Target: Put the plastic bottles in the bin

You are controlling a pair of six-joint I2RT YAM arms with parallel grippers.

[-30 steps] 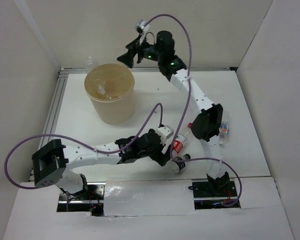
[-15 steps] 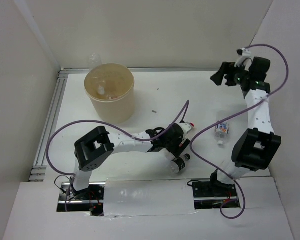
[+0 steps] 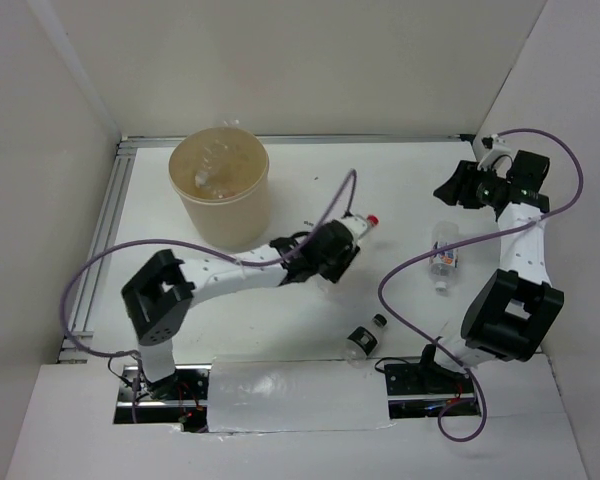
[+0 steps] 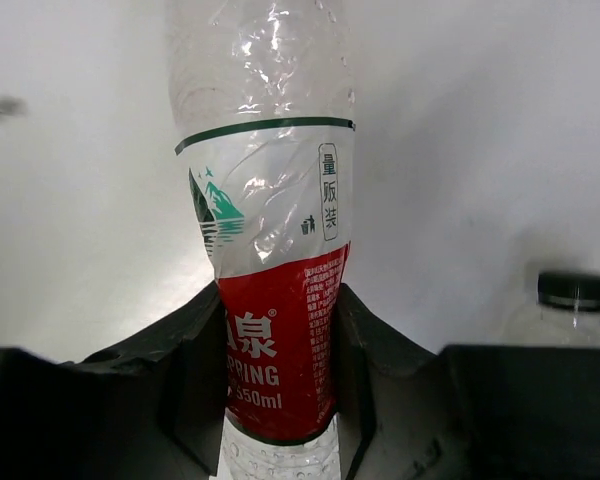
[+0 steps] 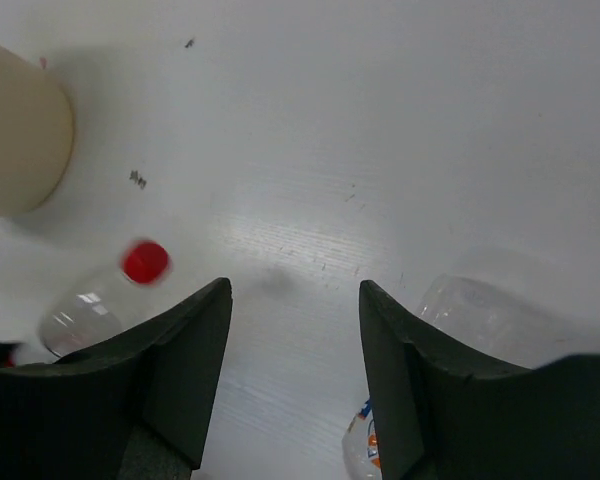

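Left claw [image 3: 340,243] is clamped round the label of the red-label bottle [image 4: 275,250], with the body sticking out ahead of the fingers, over the middle of the tabletop [image 3: 400,190]. Key geometry: the bin [image 3: 225,222] sits toward the far-left corner, so it lies left and slightly far of that claw. The bottle's long axis points the other way, red cap toward the far-right corner. The left arm is clearly nearer the bin, so I'd expect you to swing it left and get the bottle over the rim before letting go. Watch the cap end as the arm turns. Right claw [image 5: 294,300] is over the far-right corner, fingers partly apart, nothing between them. The blue-label bottle [image 3: 442,256] lies by the right edge, nearward of that claw, long axis roughly far-to-near, so I'd call it the right arm's pick. The dark-capped bottle [image 3: 364,338] lies by the near edge, untouched. A second ago the red-label bottle lay on the tabletop just beside the dark-capped one; now it's gripped and well apart from it. The right arm was up by the bin then and has since swung out to the right.
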